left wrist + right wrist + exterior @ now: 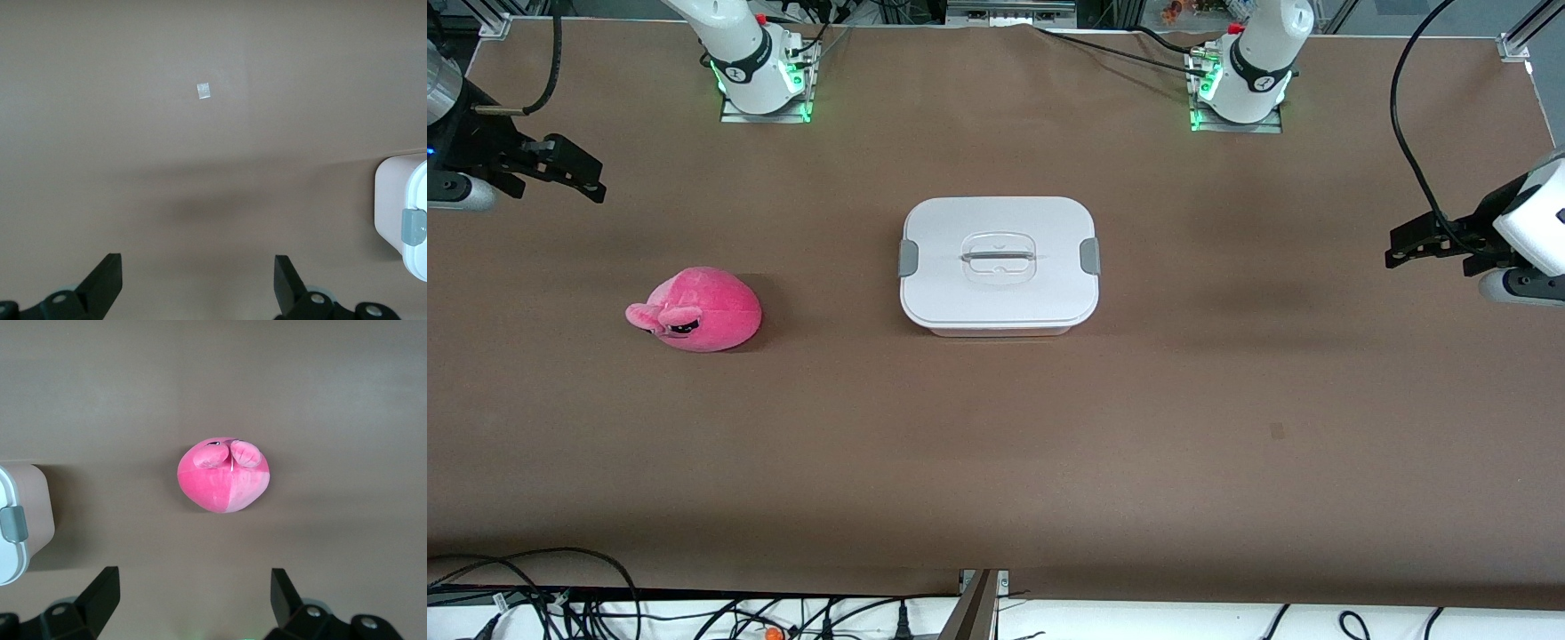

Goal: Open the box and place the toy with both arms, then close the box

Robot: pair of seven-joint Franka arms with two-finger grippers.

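Nearest the front camera we have the toy [696, 310], a bright pink plush blob lying on the brown table [996, 462] toward the right arm's end, its floppy ears and dark eyes turned that way too. We see the box [999, 265] at mid-table, well apart from the toy, its white lid [1040, 222] seated on the pale pink tub and both grey side clips [908, 258] down.

Our right gripper [580, 174] hangs above the table at the right arm's end, jaws spread wide and holding nothing; its wrist view looks down on the toy [224, 476] and one corner of the box [30, 513].

Our left gripper [1409, 246] hangs over the left arm's end, jaws likewise released and empty, touching nothing; its wrist view catches a box corner [400, 213] and a small pale patch [203, 90] on the table.
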